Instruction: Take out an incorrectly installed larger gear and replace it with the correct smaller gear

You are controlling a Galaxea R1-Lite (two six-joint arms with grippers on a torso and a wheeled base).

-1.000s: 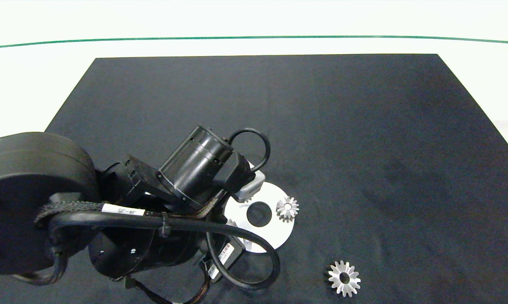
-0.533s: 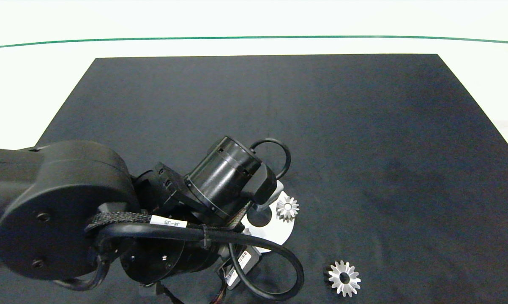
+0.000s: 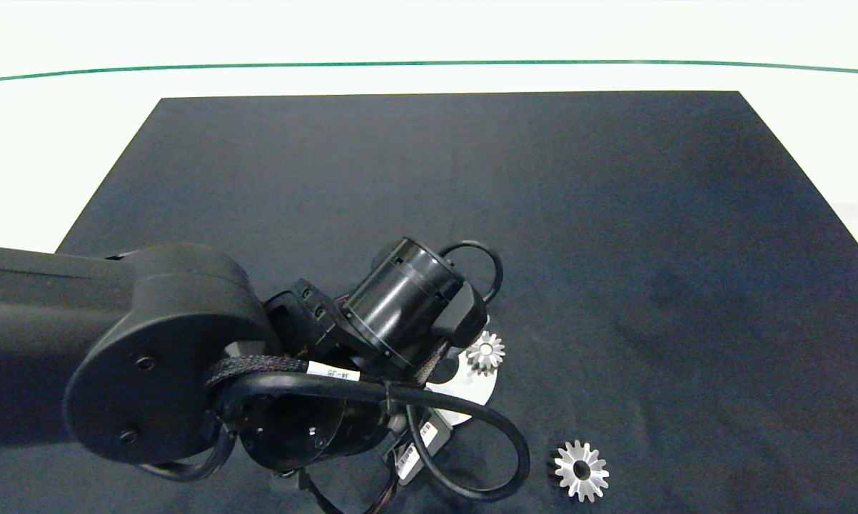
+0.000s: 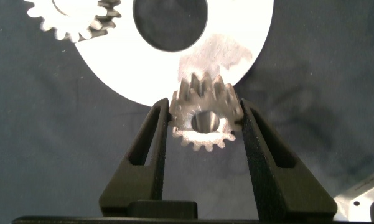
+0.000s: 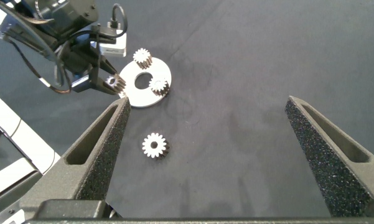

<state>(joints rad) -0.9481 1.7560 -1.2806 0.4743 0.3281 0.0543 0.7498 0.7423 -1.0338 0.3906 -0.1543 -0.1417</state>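
The left arm has pushed further toward the frame's centre than a second ago, so its wrist now hides most of the white disc (image 3: 480,385), which then lay largely open to the head view. In the left wrist view the left pincer (image 4: 205,118) pinches a gear (image 4: 203,114) with short teeth between its two fingers, right at the disc's (image 4: 143,74) rim; this looks like the smaller gear, being carried in to its seat. Another gear (image 4: 71,17) sits on the disc at the upper left of that view. The larger gear (image 3: 581,470) lies alone on the dark surface (image 3: 614,250) at the lower right of the head view, well apart from the disc, where it also lay a second ago, so removal seems done and fitting remains. The right pincer (image 5: 211,155) hangs spread and empty, far off.
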